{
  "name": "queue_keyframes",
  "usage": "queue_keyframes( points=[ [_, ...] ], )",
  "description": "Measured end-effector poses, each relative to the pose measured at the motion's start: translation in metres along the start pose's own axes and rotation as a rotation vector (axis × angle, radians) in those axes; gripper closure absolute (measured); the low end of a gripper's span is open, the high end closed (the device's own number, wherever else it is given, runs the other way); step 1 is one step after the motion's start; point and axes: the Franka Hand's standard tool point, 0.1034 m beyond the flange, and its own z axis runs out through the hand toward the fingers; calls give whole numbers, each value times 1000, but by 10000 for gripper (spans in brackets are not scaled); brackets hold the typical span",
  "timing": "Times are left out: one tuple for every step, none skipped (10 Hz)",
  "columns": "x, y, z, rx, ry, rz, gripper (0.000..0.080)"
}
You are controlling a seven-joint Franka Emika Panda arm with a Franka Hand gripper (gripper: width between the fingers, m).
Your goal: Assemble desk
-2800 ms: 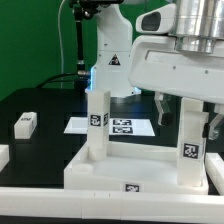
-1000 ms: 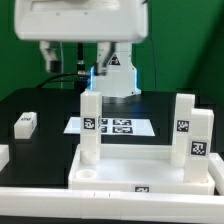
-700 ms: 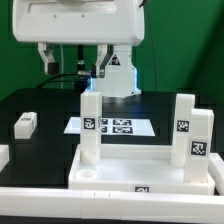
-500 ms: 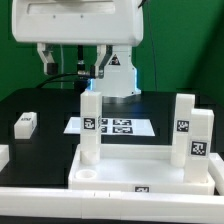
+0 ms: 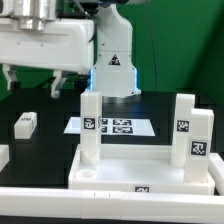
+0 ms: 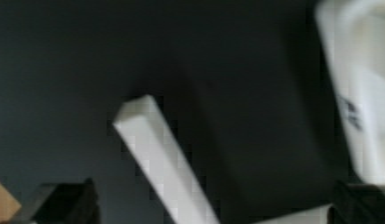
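The desk's white rimmed panel (image 5: 140, 172) lies near the front. One white tagged leg (image 5: 91, 125) stands upright in its left far corner and two more legs (image 5: 191, 132) stand on the right side. A short loose leg (image 5: 25, 123) lies on the black table at the exterior view's left. My gripper (image 5: 34, 85) hangs open high above that left area, with nothing between its fingers. The blurred wrist view shows a white leg (image 6: 157, 155) lying slantwise far below the open gripper (image 6: 215, 200).
The marker board (image 5: 118, 127) lies flat behind the panel, in front of the robot base (image 5: 112, 70). A white piece (image 5: 3, 155) shows at the left edge and a long white bar (image 5: 90, 207) runs along the front. A blurred white shape (image 6: 358, 70) fills one side of the wrist view.
The gripper has swung toward the exterior view's left and risen slightly, still open. A second leg now shows on the panel's right side.
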Motion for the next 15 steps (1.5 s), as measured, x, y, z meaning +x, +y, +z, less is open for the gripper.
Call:
queue_keyframes(
  points=[
    [2,-4,-2,5,0,-6,150],
    [1,-4,-1,7,-11,-5,150],
    [0,-2,-1,16,-28,-2,150],
    [2,7,-1,20,-20,-1,150],
    [-10,21,7,10,-50,-30,150],
    [-22,32,14,18,-123,-29,150],
    [-22,44,16,21,-146,-40,150],
    [-30,53,19,55,-239,-57,150],
    [-32,56,22,71,-296,-54,150],
    [-34,52,23,83,-357,-51,150],
    [-38,50,21,93,-472,-58,150],
    [-33,50,24,91,-500,-62,150],
    [-35,50,26,83,-528,-89,150],
    [-35,53,31,30,-515,-170,150],
    [-35,54,36,-23,-495,-247,150]
  ],
)
